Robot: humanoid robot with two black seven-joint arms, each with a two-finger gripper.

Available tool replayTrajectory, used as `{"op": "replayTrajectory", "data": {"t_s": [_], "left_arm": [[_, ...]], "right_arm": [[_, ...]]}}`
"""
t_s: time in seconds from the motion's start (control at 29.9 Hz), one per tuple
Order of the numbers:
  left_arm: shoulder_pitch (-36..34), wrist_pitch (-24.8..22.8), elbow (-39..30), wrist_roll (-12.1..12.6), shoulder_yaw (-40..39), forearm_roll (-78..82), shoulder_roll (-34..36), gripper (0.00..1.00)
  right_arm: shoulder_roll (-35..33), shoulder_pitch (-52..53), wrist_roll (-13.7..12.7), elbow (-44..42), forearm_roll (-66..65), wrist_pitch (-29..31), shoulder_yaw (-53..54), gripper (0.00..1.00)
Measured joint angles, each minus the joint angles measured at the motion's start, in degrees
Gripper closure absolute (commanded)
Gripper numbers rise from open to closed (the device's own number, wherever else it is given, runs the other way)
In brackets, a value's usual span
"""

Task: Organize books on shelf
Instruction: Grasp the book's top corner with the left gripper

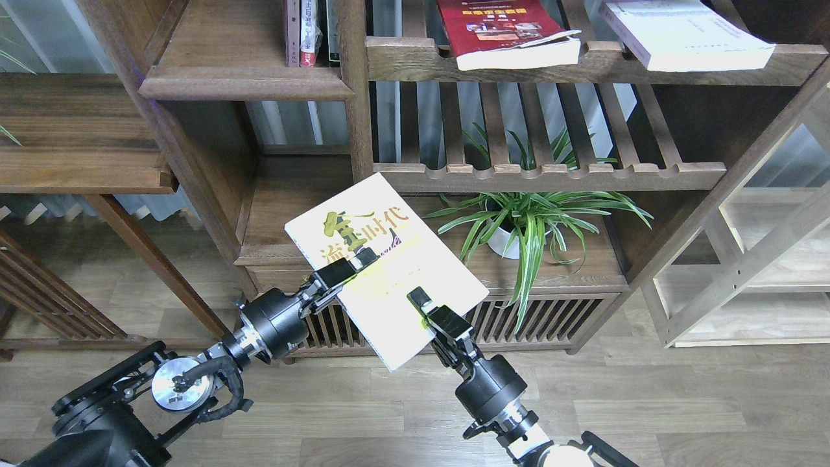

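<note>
The cream book with coloured characters is held tilted in the air in front of the bookcase. My left gripper is shut on its left edge and my right gripper is shut on its lower edge, each with one finger lying on the cover. The red book and the white book lie flat on the upper slatted rack at the top right. The shelf, a solid dark board with a moulded front edge, is at the upper left, with a few upright books at its right end.
A potted spider plant stands on the low cabinet top, just right of the held book. A second slatted rack juts out above the plant. A pale wooden unit stands at the right, and a dark side table at the left.
</note>
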Motion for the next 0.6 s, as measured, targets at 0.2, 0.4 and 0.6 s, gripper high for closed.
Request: {"op": "replayTrajectory", "data": {"t_s": [0.2,0.4,0.6], "left_arm": [[0.0,0.0,0.7,0.0,0.1,-0.3,-0.3,0.96],[-0.1,0.0,1.6,0.0,0.1,-0.4,-0.4,0.97],[-0.1,0.0,1.9,-0.3,0.0,-0.5,-0.1,0.97]], "right_arm": [[0.0,0.0,0.1,0.0,-0.1,0.0,0.1,0.9],[0.1,0.0,0.1,-0.1,-0.2,0.0,0.1,0.6],[0.2,0.0,0.2,-0.1,-0.2,0.0,0.8,0.3]]}}
